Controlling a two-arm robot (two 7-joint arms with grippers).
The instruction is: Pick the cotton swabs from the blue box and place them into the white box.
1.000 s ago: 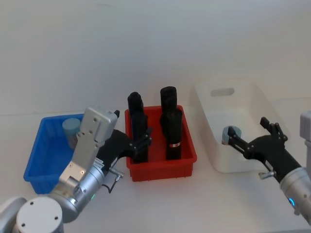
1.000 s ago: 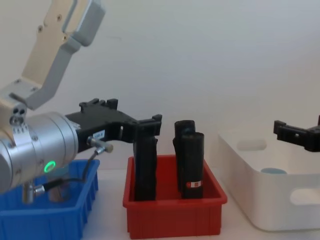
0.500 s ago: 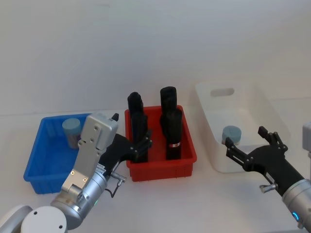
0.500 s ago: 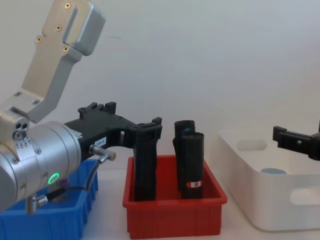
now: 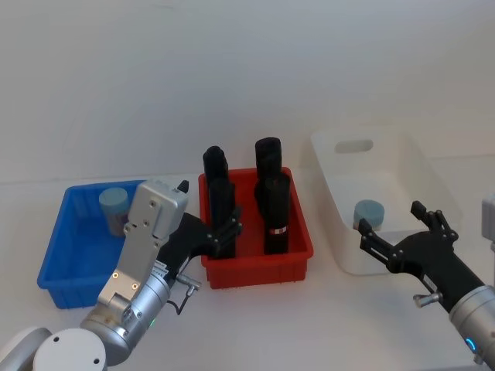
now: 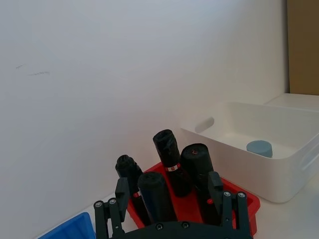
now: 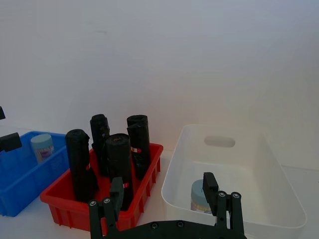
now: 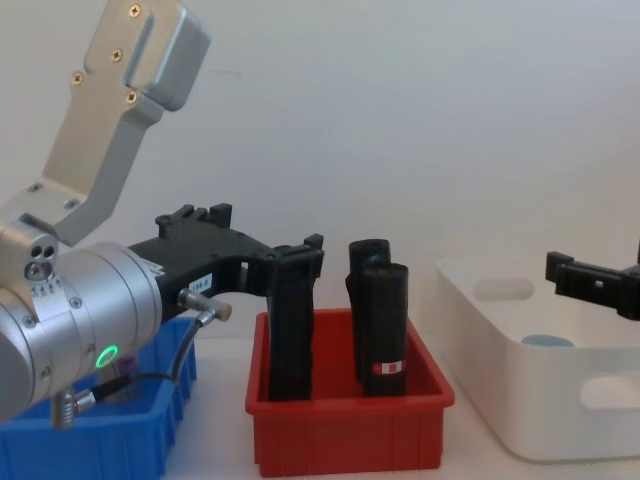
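Pulled back since a second ago, the right gripper (image 5: 390,220) now hangs at the 6 o'clock edge of the white box (image 5: 387,143), fingers spread and empty. The left arm has sunk a little too. One jar of cotton swabs (image 5: 369,210) stands inside that box, just past the right fingertips, so one delivery looks done. The left gripper (image 6: 168,189), likewise spread and holding nothing, hovers at the 7 o'clock side of the red bin (image 5: 259,270), close to the black cylinders (image 5: 268,154). At the bin's 9 o'clock sits the blue box (image 5: 54,255), where a second jar (image 5: 114,205) stands near the 1 o'clock corner. That one, I judge, is what remains to move.
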